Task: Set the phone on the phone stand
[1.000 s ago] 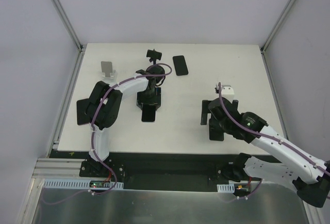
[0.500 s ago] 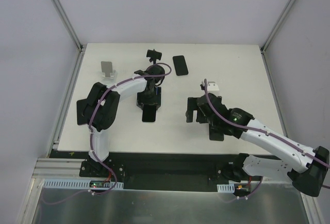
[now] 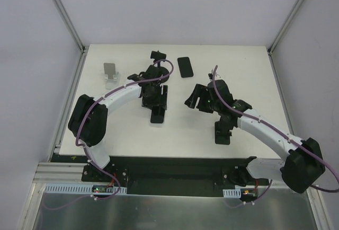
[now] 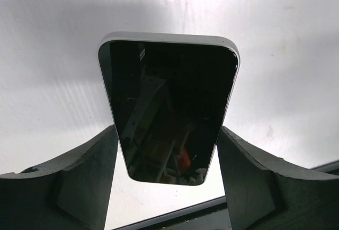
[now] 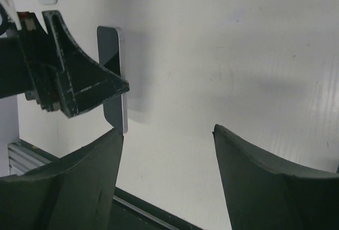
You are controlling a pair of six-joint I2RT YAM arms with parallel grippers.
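- Two fingers of the left gripper (image 4: 167, 129) pinch the phone (image 4: 169, 92) by its side edges, on the near side of the stand (image 3: 157, 55) and not yet on it.
- Right gripper (image 5: 168, 129) is spread and empty, near the phone; a nudge could twist that edge-only grip.
- Stand's clamp looks small, so a tilted approach may miss it or tip it.
- Only the top view shows the stand and a second phone (image 3: 185, 67); both wrist views show the pinch.

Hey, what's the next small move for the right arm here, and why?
Probably ease the right gripper left toward the phone: the left gripper holds it aloft by its sides, and the right's open jaws face its edge, not yet touching.
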